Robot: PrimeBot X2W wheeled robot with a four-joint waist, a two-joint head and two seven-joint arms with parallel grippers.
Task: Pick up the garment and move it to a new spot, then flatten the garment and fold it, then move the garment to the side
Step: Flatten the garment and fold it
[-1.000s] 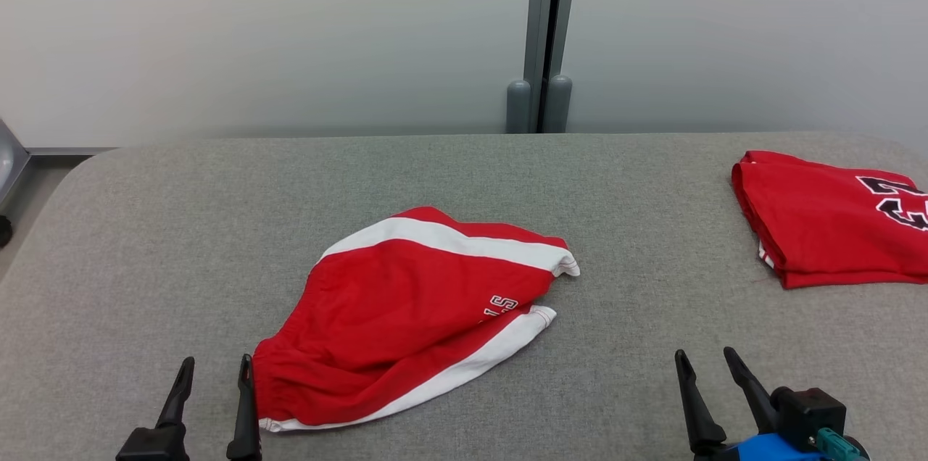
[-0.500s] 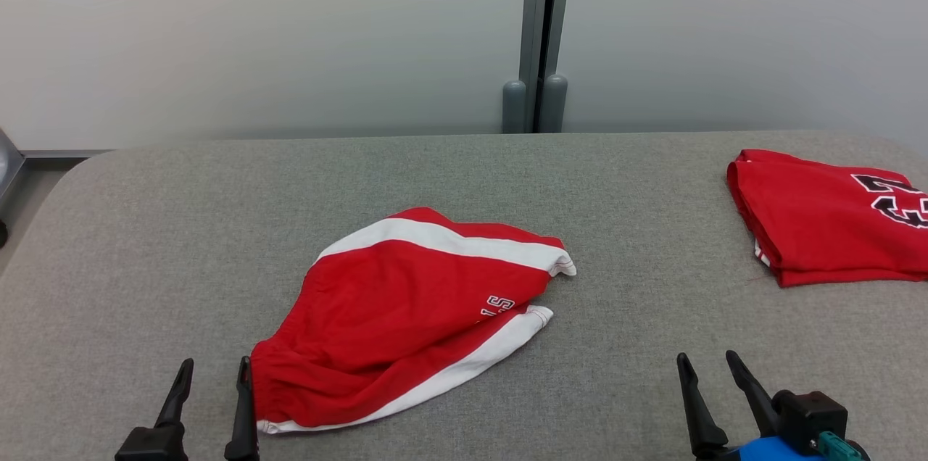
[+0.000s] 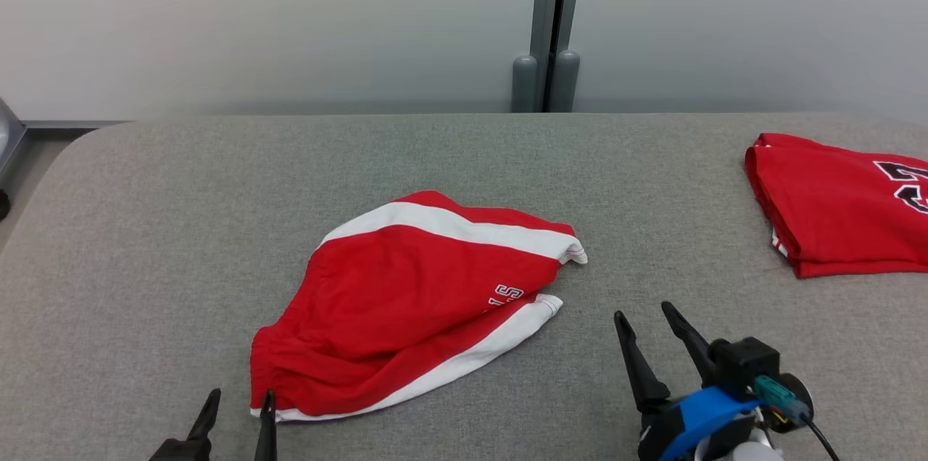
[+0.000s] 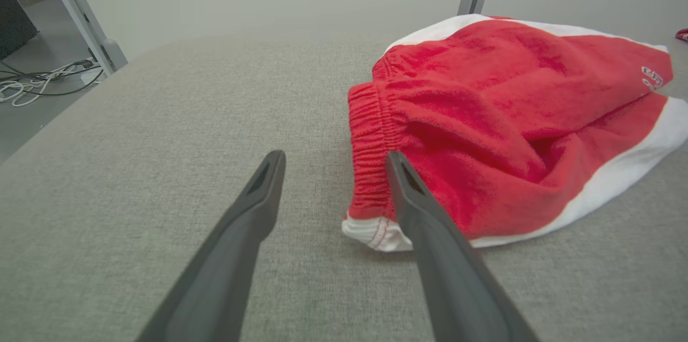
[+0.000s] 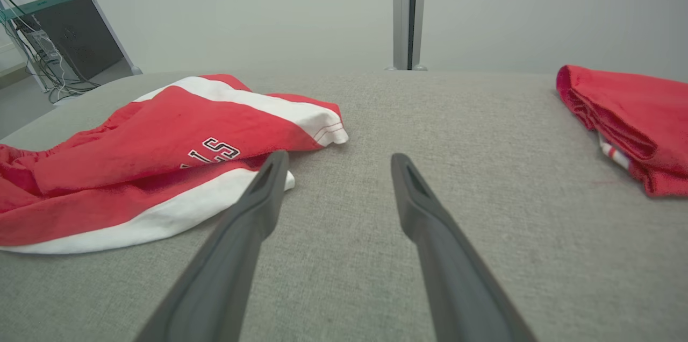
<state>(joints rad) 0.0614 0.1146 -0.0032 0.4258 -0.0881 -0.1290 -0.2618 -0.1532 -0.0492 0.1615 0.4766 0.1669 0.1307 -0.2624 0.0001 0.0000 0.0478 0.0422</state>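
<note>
The garment (image 3: 406,301) is a pair of red shorts with white side stripes, lying loosely crumpled in the middle of the grey padded table (image 3: 145,229). In the left wrist view its elastic waistband (image 4: 371,148) faces left. My left gripper (image 3: 241,403) is open at the bottom left, its right fingertip just by the waistband corner (image 4: 376,232). Right of the shorts' leg hems (image 5: 317,127) my right gripper (image 3: 644,312) stands open above bare table, with nothing between its fingers.
A second red garment (image 3: 834,207) with black numbers lies folded at the table's right edge. A grey post (image 3: 547,26) rises behind the table against a pale wall. Cables (image 4: 37,81) lie on the floor beyond the left edge.
The head camera has tilted, so the whole scene shifted. My right gripper has moved forward and left, closer to the shorts. The left gripper sits lower in view. The shorts lie as before.
</note>
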